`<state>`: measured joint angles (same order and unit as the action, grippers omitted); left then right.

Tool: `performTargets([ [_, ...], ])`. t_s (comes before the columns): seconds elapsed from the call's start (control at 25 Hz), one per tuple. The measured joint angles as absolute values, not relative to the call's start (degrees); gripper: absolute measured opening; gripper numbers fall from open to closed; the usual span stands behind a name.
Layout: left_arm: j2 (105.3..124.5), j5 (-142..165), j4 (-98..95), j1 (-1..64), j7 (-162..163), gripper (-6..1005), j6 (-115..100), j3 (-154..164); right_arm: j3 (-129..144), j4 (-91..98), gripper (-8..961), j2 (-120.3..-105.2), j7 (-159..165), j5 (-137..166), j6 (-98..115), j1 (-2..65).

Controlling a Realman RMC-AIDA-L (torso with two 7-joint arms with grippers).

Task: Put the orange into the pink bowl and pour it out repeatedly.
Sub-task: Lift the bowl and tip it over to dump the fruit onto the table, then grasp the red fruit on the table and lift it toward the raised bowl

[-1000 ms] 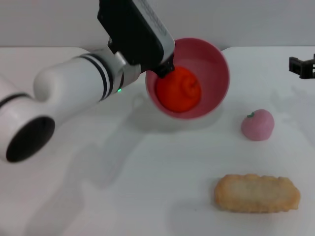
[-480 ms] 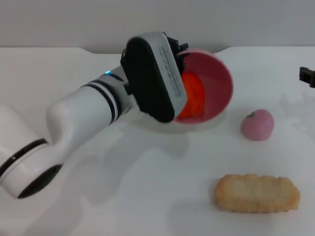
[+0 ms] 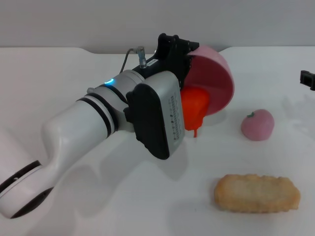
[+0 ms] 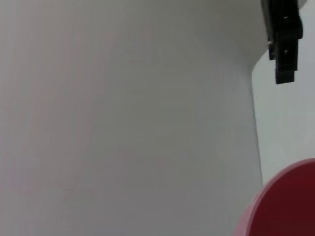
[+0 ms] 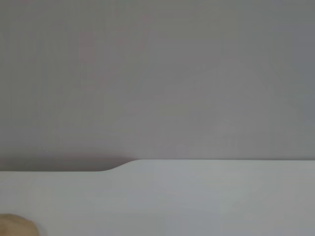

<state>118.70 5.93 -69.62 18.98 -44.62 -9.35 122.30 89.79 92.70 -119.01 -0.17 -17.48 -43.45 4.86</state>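
No legible text, brand, number or sign found. The black housing on the left arm's wrist carries faint pale markings, possibly lettering, too small to read. Nothing legible in either wrist view.

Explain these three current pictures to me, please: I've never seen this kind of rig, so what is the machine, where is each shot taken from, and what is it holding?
It is a two-armed robot. The head view looks down at a white table. The left gripper clamps the rim of the pink bowl, tipped on its side, and the orange is sliding out. A pink fruit and a beige bun lie nearby. The right gripper sits parked at the table's far right edge. The left wrist view shows mostly wall, a sliver of the bowl and the other gripper far off. The right wrist view shows wall and table edge.
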Motion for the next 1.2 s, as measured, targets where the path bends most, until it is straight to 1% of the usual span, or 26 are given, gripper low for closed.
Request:
performTargets([
  [0.28, 118.75, 6.04, -68.8, 19.41, -45.41, 39, -9.94, 122.37, 89.87, 92.47, 597, -118.92, -0.17, -18.42, -43.51, 5.15],
  [0.44, 118.74, 6.18, -66.08, 19.8, -48.91, 38, -16.03, 122.34, 89.78, 92.79, 600, -118.91, -0.17, -18.46, -43.53, 5.3],
  [0.64, 118.74, 6.03, -65.62, 20.12, -49.72, 40, -16.44, 122.41, 89.88, 92.6, 604, -118.89, -0.17, -18.46, -43.49, 5.85],
  [0.8, 118.98, -5.92, -69.21, 20.84, -45.89, 39, -12.19, 120.19, 89.94, 92.7, 607, -118.84, -0.17, -18.46, -43.59, 5.99],
  [0.88, 118.98, -5.92, -69.21, 20.84, -45.89, 39, -12.19, 120.19, 89.99, 92.78, 608, -118.83, -0.17, -18.46, -43.59, 6.03],
  [0.92, 118.95, -11.13, -71.99, 20.93, -45.11, 39, -9.12, 118.71, 90.07, 92.81, 609, -118.82, -0.18, -18.46, -43.55, 6.03],
  [1.0, 118.75, -23.67, -80.87, 20.99, -43.07, 38, 4.76, 111.91, 90.47, 92.82, 611, -118.83, -0.18, -18.46, -43.51, 6.11],
  [1.2, 118.54, -25.43, -87.38, 22.52, -29.78, 39, 23.37, 103.02, 93.33, 93.32, 614, -118.82, -0.18, -18.43, -44.54, 6.68],
])
